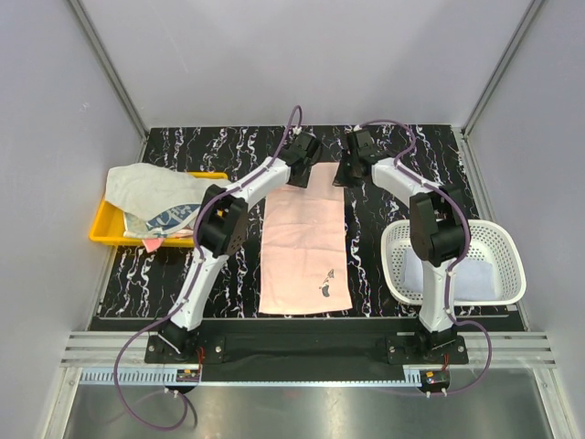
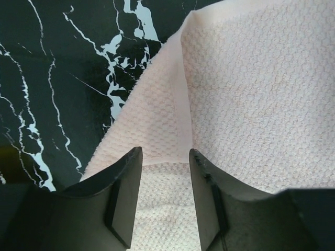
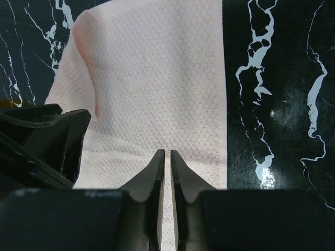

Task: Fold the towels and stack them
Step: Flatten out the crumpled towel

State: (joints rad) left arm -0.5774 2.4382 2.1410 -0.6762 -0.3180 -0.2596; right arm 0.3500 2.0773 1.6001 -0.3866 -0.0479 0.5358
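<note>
Closest to us, the pink towel (image 1: pixel 304 247) lies flat on the black marble table (image 1: pixel 384 210), and its near short edge sits at 6 o'clock, just ahead of the arm bases. There's a small dark print (image 1: pixel 326 288) by the near right corner. The long axis runs straight from 6 to 12, so it points dead away from us with the short edges crosswise.

Further out, the yellow tray (image 1: pixel 102 229) sits at 9 o'clock with the heap of unfolded towels (image 1: pixel 151 187) on it, well apart from the pink one. The white mesh basket (image 1: pixel 498 238) is at 3 o'clock.

The bit that matters is at the far end: both grippers are at the 12 o'clock short edge, one per corner. That puts the whole length of cloth towards 6 o'clock from them.

The left gripper (image 2: pixel 165 152) is over the far left corner. Its jaws stand apart, astride the hem, with cloth between them but not pinched yet as far as we can see. The right gripper (image 3: pixel 166 154) is at the far right corner, and its jaws are squeezed nearly together with just a sliver of pink in between, but that's cloth lying below, not a grip on the edge.

Neither arm is nearer, each has its own corner. We reckon the next move is the left closing and the right taking hold, then both carrying the far edge towards 6 o'clock to halve it. If the left gripper misses the hem, the fold will skew.
</note>
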